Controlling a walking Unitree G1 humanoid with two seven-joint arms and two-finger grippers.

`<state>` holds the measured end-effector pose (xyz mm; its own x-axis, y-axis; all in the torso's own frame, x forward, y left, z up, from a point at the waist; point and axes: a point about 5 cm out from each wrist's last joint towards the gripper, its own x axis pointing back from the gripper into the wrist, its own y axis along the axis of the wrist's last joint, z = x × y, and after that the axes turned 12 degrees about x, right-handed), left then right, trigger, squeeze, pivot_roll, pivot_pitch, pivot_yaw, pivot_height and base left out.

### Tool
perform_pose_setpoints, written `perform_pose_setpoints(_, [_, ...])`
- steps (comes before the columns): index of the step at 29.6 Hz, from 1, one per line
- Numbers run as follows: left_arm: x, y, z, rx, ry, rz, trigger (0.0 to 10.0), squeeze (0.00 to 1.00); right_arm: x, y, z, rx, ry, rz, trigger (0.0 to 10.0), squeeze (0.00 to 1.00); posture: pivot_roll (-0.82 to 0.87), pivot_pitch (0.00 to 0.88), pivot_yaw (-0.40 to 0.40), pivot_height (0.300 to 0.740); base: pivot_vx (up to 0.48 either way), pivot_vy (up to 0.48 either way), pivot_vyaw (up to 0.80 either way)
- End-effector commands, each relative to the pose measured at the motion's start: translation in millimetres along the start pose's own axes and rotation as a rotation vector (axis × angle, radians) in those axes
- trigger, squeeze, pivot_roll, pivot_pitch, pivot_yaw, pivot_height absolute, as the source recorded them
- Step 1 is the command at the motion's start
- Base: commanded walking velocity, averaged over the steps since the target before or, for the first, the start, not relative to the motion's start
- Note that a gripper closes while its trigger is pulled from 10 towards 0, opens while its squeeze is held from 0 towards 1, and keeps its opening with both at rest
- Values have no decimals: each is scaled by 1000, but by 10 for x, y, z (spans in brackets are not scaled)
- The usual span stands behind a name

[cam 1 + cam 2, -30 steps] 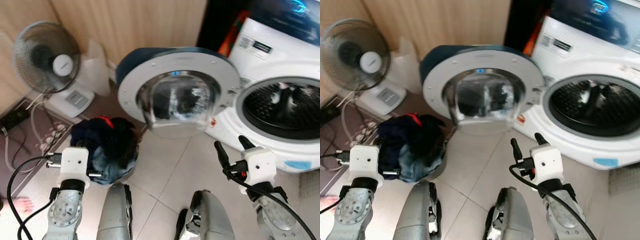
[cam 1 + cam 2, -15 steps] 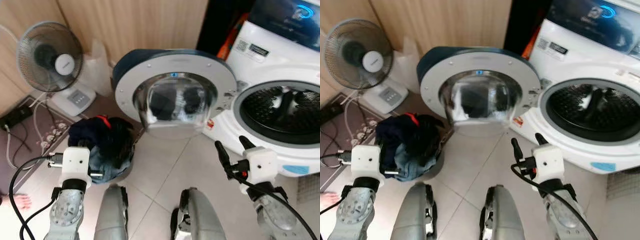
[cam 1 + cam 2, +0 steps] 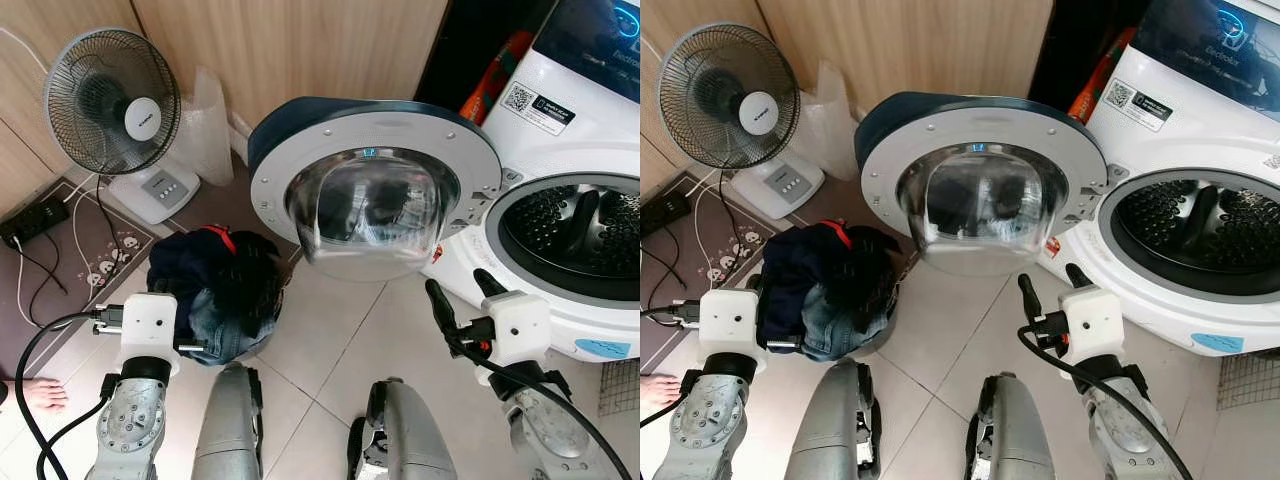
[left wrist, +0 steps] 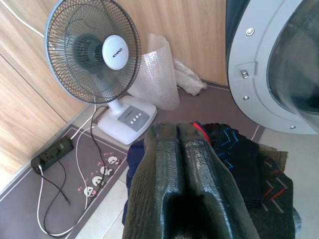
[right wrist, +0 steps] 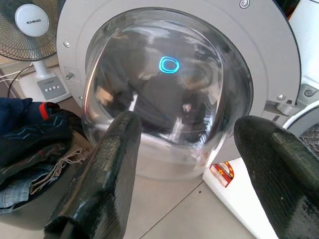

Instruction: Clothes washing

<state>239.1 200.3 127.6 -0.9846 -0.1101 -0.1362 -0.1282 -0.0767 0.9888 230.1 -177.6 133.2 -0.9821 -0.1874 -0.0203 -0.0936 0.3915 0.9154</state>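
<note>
Left eye view: the washer (image 3: 580, 150) stands at right with its door (image 3: 375, 185) swung wide open, a QR sticker on its top edge, its print too small to read. Clothes (image 3: 215, 290) lie heaped in a grey basket just left of the door, in front of the fan (image 3: 112, 95).

Left wrist view: the left tool (image 4: 179, 144) hangs above the clothes, fingers pressed together, empty. "KHIND" reads on the fan hub.

Right wrist view: the right tool (image 5: 199, 164) faces the door glass, fingers spread wide, empty.
</note>
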Motion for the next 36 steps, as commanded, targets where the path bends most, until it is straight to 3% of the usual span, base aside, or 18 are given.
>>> perform_pose_setpoints(1, [45,-63,11,7,-7,32,10000,0,35,-21,22,1,10,15,10000,0,54,331,-17,581,0,0,0])
perform_pose_setpoints(4, [54,-68,10,7,-7,35,10000,0,36,-21,19,4,11,12,10000,0,55,336,-19,556,0,0,0])
perform_pose_setpoints(22, [57,-73,11,10,-9,39,10000,0,51,-36,13,14,10,17,10000,0,56,340,-17,556,0,0,0])
perform_pose_setpoints(28, [35,-176,108,168,79,120,10000,0,52,-41,16,13,12,20,10000,0,56,340,-17,556,0,0,0])
perform_pose_setpoints(29, [33,-228,147,202,102,149,10000,455,51,-41,16,14,13,21,10000,0,59,341,-18,556,0,0,0])
perform_pose_setpoints(30, [33,-257,160,221,109,164,10000,1000,50,-41,15,14,14,22,10000,0,59,342,-19,556,0,0,0])
perform_pose_setpoints(36, [46,-432,256,332,140,244,10000,1000,47,-34,17,26,25,19,10000,0,53,341,-23,556,0,0,0])
